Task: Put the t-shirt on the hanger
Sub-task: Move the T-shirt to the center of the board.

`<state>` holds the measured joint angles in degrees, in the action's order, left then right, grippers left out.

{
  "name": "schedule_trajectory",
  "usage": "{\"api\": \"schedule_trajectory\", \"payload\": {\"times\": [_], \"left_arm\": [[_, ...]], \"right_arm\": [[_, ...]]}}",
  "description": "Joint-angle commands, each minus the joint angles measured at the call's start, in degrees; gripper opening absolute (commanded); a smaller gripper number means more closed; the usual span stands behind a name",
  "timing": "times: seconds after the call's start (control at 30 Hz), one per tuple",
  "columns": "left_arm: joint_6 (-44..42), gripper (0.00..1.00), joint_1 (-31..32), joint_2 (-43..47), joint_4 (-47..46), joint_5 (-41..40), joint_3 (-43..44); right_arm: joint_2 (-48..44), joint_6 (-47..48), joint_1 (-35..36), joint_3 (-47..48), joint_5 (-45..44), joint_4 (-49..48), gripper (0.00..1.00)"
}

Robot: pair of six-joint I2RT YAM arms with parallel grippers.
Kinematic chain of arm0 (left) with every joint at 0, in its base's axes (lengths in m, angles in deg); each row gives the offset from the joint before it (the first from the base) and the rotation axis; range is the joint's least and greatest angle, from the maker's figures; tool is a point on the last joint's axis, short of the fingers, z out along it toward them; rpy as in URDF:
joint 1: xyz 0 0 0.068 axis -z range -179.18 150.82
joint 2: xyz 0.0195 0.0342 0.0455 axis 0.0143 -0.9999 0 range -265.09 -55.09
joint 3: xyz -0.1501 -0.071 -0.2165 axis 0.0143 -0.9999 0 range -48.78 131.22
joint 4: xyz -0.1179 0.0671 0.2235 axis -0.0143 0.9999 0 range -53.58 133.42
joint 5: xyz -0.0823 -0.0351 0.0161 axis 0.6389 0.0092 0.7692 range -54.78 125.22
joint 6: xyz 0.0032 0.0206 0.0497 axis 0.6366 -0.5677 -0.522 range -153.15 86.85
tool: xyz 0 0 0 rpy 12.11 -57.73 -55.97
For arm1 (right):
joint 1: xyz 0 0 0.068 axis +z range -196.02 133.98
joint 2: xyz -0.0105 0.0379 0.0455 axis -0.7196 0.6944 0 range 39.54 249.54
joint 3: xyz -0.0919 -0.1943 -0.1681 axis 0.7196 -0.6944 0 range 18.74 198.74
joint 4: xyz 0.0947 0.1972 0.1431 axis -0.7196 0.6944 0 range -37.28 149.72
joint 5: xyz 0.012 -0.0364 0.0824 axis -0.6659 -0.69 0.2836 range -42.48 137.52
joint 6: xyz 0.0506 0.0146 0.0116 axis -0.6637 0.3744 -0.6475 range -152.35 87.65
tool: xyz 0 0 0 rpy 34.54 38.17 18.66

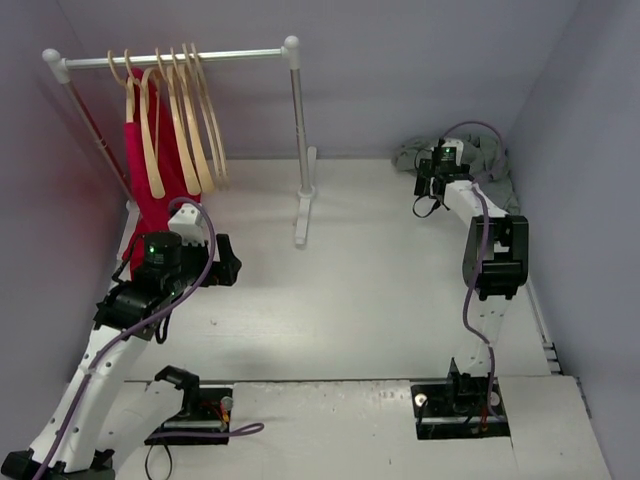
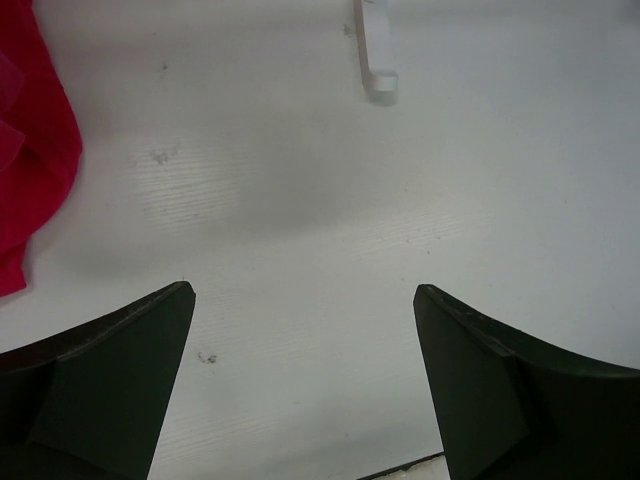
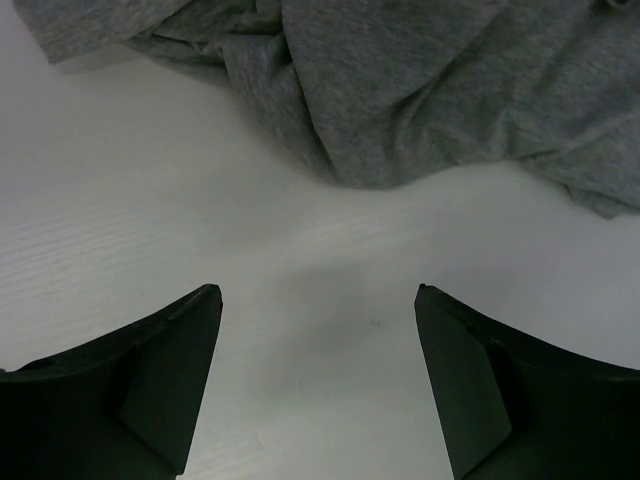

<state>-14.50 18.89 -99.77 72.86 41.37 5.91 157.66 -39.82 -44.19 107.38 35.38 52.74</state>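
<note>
Grey short-sleeved cotton t-shirt [image 3: 430, 90] = 1 pc, crumpled heap at far right corner of the white table [image 1: 350, 280], right by the side wall. Heap spreads roughly left-right in top view, but there's no clean long axis. Can't tell which way the collar or hem points, and no logo is visible. Pale wooden clothes hangers [image 1: 190, 130]: I count at least 5, but they overlap so the exact no. is unsure. All hang hook-up on the white rack's rail [image 1: 180, 58] at far left, bodies dropping down, bunched toward the left half of the rail, which runs left-right. 1 bright red garment [image 1: 150, 200] hangs under that bunch; I can't tell which hanger carries it. Rack = 1, and its right post [image 1: 298, 140] stands on a foot mid-table. My right gripper [image 3: 318, 290] sits just short of the tee's near edge, jaws apart over bare table, nothing between them, tee not touched. My left gripper [image 2: 305, 290] is high over the table near the red cloth, jaws spread wide, holding nothing, well apart from the tee. Tee isn't on any hanger.
</note>
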Motion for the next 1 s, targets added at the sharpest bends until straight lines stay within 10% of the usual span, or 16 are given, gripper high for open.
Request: {"api": "schedule_trajectory", "payload": {"times": [0.0,0.43,0.8,0.97], "left_arm": [[1.5,0.87,0.3,-0.5,-2.0,1.2,0.3],[1.1,0.87,0.3,-4.5,-0.9,1.0,1.1],[0.2,0.87,0.3,-4.4,-0.2,1.9,2.2],[-0.7,0.87,0.3,-4.0,-0.2,2.0,2.9]], "right_arm": [[4.5,6.1,-0.7,10.3,1.1,-2.8,0.76],[21.2,11.3,-4.3,22.8,7.8,-2.9,0.76],[19.8,12.6,-6.4,24.6,10.3,-3.0,0.02],[7.4,13.0,-5.3,18.3,17.7,-3.1,0.0]]}}
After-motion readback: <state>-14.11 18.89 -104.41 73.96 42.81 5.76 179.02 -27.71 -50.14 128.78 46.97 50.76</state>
